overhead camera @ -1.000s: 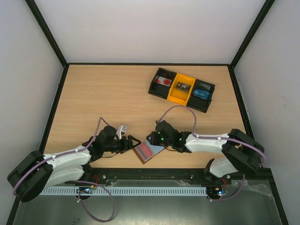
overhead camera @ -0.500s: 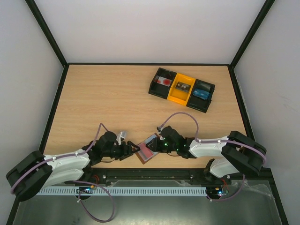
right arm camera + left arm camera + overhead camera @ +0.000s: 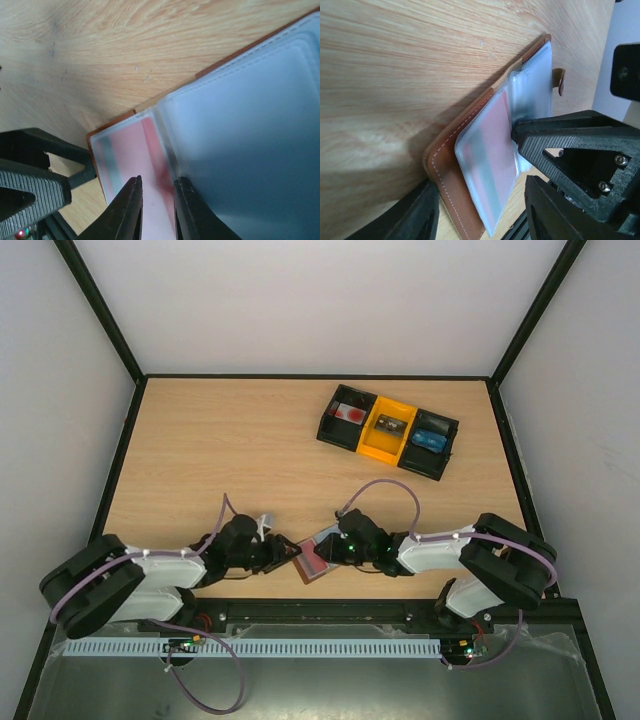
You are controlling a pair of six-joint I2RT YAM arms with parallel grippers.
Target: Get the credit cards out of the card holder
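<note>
The brown card holder lies open near the table's front edge. Its clear inner sleeve holds a pink credit card with a grey stripe. In the left wrist view the brown cover and the sleeved card sit between my left gripper's fingers, and a gap shows beside the right finger. My left gripper is at the holder's left corner. My right gripper comes from the right. Its fingertips stand a narrow gap apart on the sleeve over the card, by the fold. Its finger touches the sleeve.
A black-and-yellow tray of bins with small items stands at the back right. The table's front edge and a black rail run just below the holder. Black-framed white walls enclose the table on three sides.
My left gripper is still at the holder's corner and its jaws have narrowed around it. My right gripper has come down onto the open sleeve and narrowed too.
</note>
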